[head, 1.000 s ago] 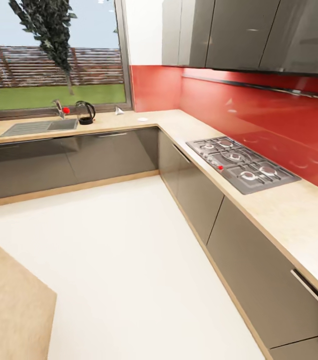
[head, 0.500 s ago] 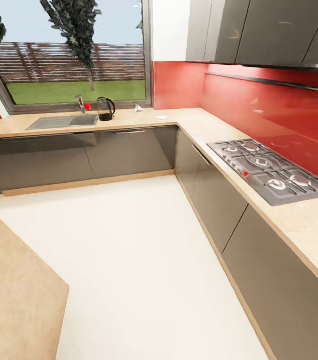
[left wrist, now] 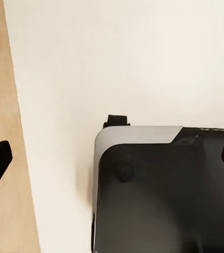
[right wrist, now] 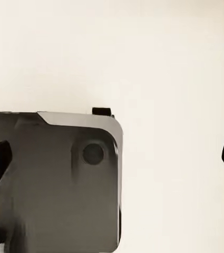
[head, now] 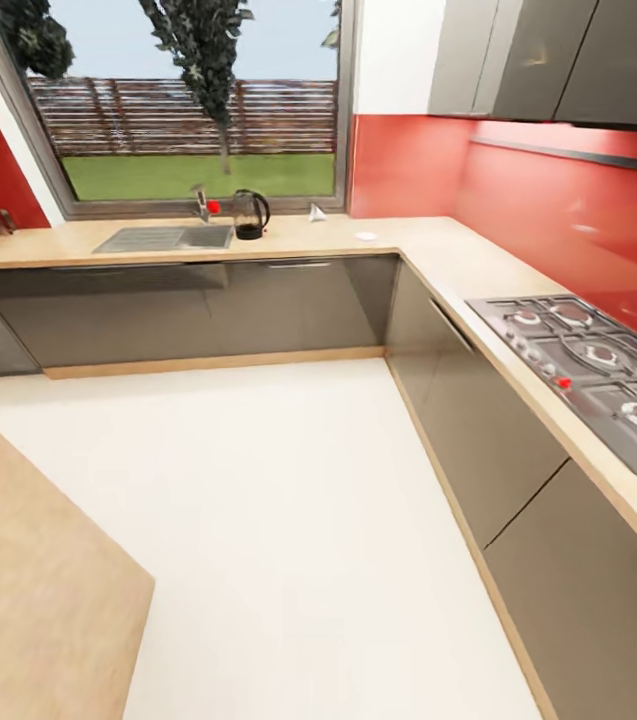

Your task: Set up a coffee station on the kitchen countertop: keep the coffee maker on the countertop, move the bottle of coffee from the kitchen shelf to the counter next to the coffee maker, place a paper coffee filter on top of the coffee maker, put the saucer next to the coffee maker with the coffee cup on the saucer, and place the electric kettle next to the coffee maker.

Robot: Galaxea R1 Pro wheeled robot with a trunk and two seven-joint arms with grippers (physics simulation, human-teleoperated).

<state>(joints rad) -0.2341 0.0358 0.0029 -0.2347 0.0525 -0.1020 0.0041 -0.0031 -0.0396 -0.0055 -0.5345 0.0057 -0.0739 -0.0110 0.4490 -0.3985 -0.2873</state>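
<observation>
The electric kettle (head: 250,214), clear glass with a black base and handle, stands on the kitchen countertop (head: 428,250) under the window, beside the sink. A small white cone, seemingly the paper coffee filter (head: 316,212), lies to its right. Nearer the corner lies the flat white saucer (head: 366,236). The coffee maker, the bottle of coffee and the coffee cup are out of view. My left gripper (left wrist: 112,158) is open over the floor and my own dark base (left wrist: 159,190). My right gripper (right wrist: 112,155) is open too, with nothing between its fingers.
A sink (head: 163,238) with a faucet (head: 203,205) is left of the kettle. A gas hob (head: 598,365) sits in the right-hand counter. A light wood tabletop (head: 28,580) juts in at the lower left. White floor (head: 278,520) lies between the cabinets.
The whole head picture has shifted to the right, so the camera has turned left. More of the window and the left counter shows now. The kettle, filter and saucer have not moved.
</observation>
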